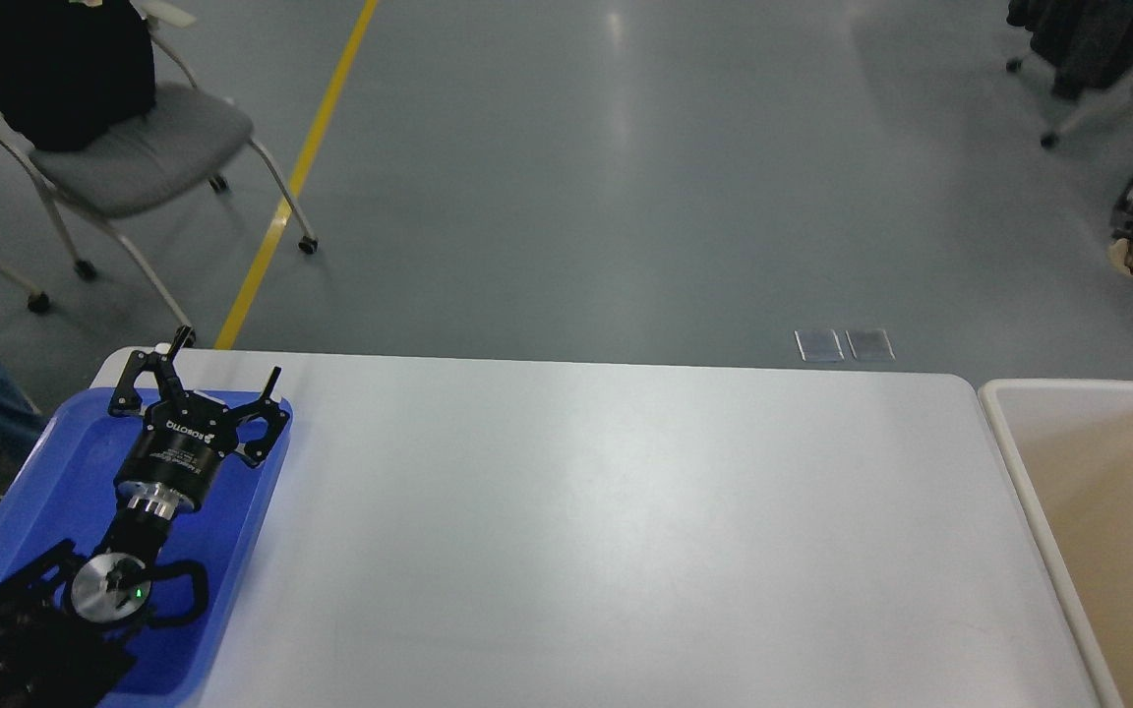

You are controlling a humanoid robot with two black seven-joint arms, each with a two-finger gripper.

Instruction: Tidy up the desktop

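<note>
Grey floor lies beyond the bare white desktop (606, 531) stretching right of our left gripper (222, 379), which hovers wide open and empty above the blue tray (55, 462), whose rim we judge a careless descent could strike.

The white desktop (606, 531) lies flat, smooth, with rounded far corners.

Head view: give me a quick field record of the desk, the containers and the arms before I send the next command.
desktop: white, no loose items visible on it
blue tray: at the desktop's left end, under the left arm
beige bin: beside the desktop's right edge, visible inside looks bare
left gripper: over the tray's far end, fingers spread, holding nothing
right gripper: at the view's right edge, holding a crumpled brown item
floor beyond: grey chair, yellow line
</note>
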